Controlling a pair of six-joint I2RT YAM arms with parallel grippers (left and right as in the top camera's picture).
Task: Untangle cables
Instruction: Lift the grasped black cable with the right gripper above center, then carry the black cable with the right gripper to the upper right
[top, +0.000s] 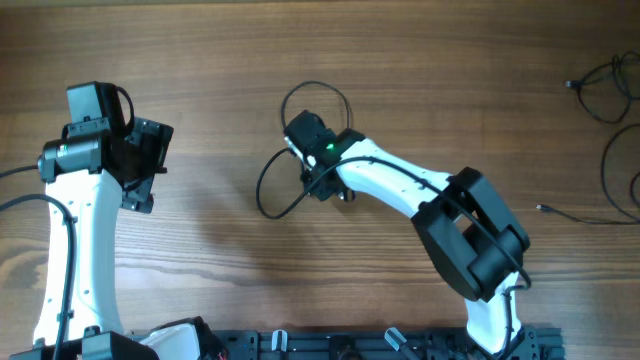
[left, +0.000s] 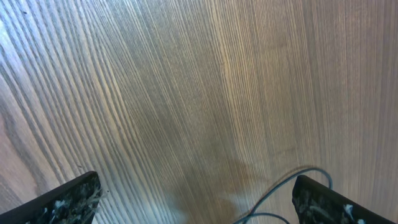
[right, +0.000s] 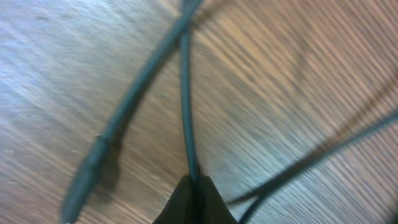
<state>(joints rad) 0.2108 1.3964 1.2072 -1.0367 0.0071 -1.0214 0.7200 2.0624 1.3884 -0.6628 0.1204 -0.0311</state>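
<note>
A thin black cable (top: 272, 178) lies in one loose loop at the table's middle. My right gripper (top: 305, 150) is low over it and shut on it: in the right wrist view the closed fingertips (right: 194, 190) pinch one strand (right: 186, 93), and a plug end (right: 87, 171) lies to the left. More black cables (top: 610, 85) lie in loops at the far right edge, with a plug end (top: 545, 209) near them. My left gripper (top: 140, 170) is open and empty at the left; its fingers (left: 199, 202) frame bare wood with a cable loop (left: 292, 177) by the right finger.
The wooden table (top: 200, 60) fills the view. A black rail (top: 330, 345) with arm bases runs along the front edge.
</note>
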